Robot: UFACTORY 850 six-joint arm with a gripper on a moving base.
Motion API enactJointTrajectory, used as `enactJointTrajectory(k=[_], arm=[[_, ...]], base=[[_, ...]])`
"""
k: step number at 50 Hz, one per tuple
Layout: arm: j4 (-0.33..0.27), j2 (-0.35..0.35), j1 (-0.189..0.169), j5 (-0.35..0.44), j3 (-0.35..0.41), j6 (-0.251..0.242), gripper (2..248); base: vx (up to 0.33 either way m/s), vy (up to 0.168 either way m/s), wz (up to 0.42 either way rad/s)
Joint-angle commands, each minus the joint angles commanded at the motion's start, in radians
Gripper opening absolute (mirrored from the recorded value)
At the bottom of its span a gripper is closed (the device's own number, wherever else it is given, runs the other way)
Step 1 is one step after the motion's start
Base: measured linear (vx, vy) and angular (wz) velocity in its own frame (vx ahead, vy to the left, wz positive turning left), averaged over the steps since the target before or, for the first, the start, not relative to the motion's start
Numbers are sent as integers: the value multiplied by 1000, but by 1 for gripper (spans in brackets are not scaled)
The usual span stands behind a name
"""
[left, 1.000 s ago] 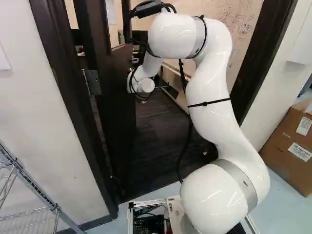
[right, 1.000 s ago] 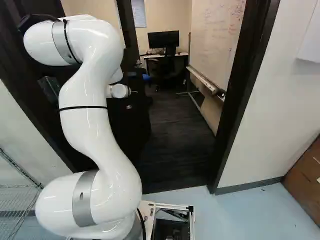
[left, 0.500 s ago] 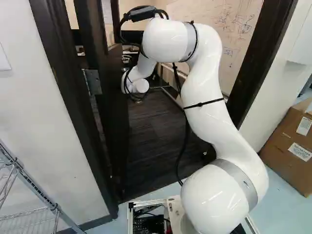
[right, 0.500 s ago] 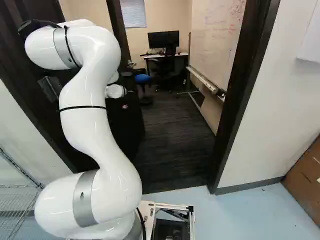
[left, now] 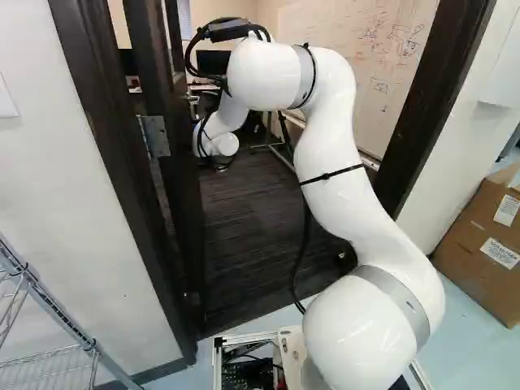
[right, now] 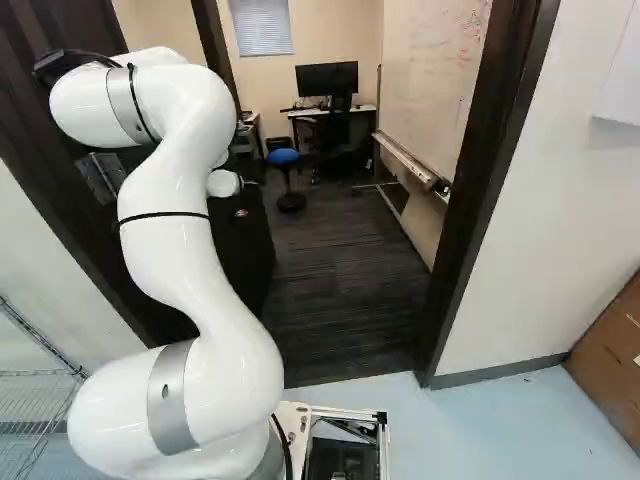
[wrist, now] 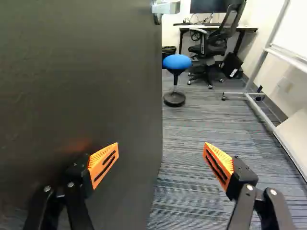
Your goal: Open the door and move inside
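Two fingers [wrist: 103, 163] spread wide near door [wrist: 81, 86]

door [wrist: 81, 96]: 1 | arm [left: 333, 158]: 1 | stool [wrist: 176, 62]: 1 | whiteboard [right: 430, 80]: 1 | fingers [wrist: 103, 163]: 2

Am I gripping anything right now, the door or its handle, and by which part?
Nothing is held. The gripper is open, one finger at the face of the door, and the handle lies ahead, outside its grasp.
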Motion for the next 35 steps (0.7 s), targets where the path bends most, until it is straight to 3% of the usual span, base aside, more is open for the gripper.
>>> enactJointTrajectory(k=[35], arm=[[-38, -54, 59, 0, -75, 0, 247]], base=[[0, 0, 0]])
